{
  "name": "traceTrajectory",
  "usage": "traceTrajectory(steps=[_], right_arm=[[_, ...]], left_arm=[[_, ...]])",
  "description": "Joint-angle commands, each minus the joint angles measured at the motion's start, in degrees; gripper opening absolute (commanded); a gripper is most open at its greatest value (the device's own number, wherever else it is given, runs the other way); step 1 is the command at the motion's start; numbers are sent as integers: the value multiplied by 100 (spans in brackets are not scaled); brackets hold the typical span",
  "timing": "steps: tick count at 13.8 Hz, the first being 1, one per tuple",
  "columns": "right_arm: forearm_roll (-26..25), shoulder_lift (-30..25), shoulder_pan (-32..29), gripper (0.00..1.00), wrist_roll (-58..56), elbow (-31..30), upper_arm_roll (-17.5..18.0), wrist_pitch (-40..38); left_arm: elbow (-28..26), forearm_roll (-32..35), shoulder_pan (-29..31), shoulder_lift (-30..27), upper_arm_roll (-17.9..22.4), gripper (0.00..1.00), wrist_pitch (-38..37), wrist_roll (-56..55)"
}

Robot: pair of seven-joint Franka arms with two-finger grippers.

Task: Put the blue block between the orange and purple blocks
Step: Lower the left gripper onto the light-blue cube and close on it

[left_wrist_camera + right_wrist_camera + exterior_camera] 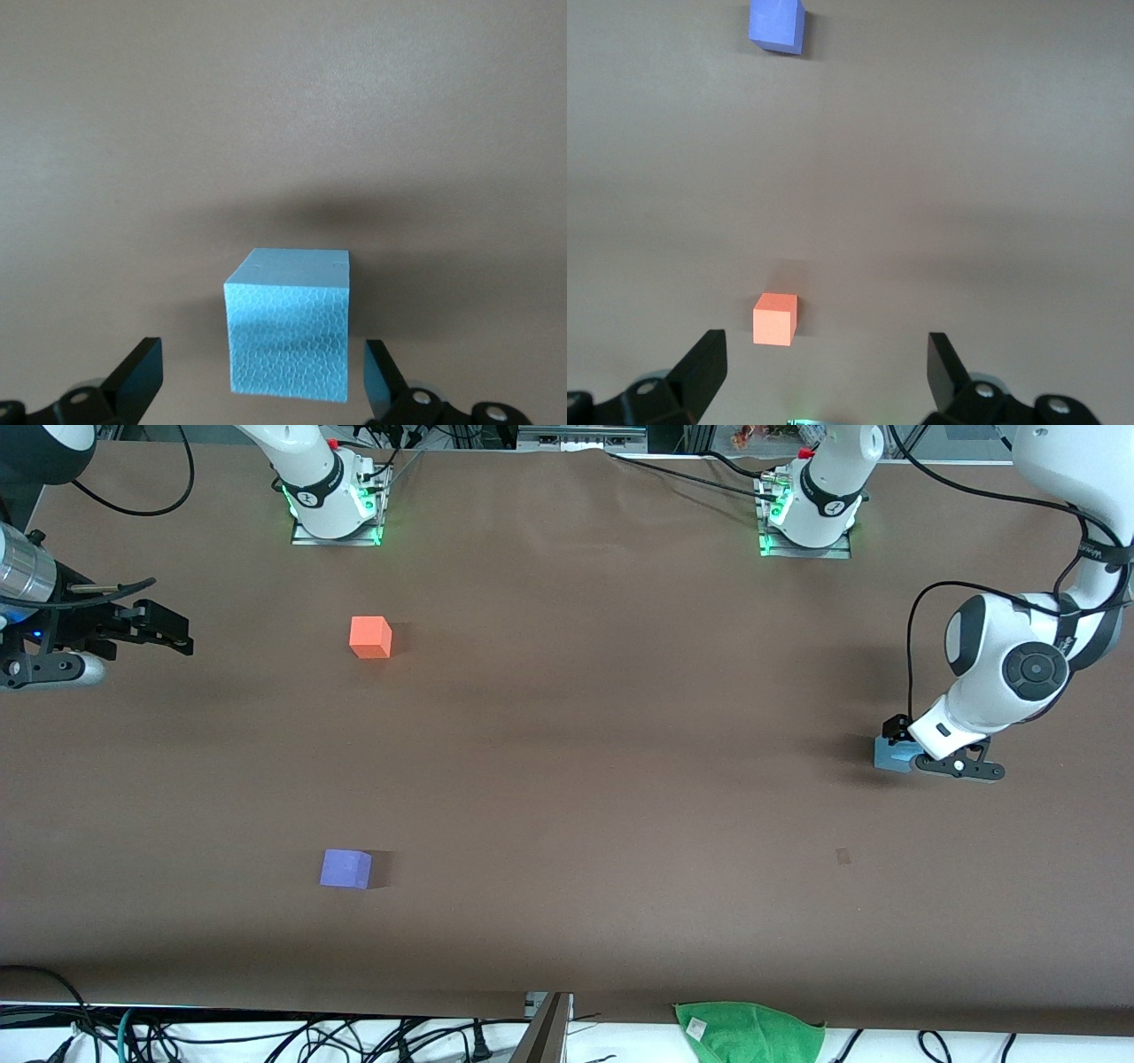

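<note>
- Front view, right-hand edge of the frame at mid height: the left gripper (921,757) is still above the blue block (893,755), toward the left arm's end.
- Left wrist view: the blue block (288,332) sits below the two spread fingers (137,376) of the left gripper (261,381), with a gap at each side, so nothing is grasped.
- Front view, upper left of centre: the orange block (370,638) rests on the table; the purple block (345,869) lies lower in the frame, nearer the camera, well apart from it.
- Front view, left edge: the right gripper (164,629) hangs over the table at the right arm's end and waits.
- Right wrist view: the right gripper (824,376) is spread wide and empty, with the orange block (775,319) low in the frame and the purple block (777,24) at the top edge.
</note>
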Motion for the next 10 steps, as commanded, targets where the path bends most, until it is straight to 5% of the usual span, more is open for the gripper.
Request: traceTrajectory(steps=[1, 10], right_arm=[[-31, 39, -80, 100, -86, 115, 56, -59], [-22, 39, -80, 100, -86, 124, 56, -59]], left_arm=[[-69, 127, 50, 66, -31, 100, 233, 41], [-60, 118, 121, 427, -39, 95, 577, 32]])
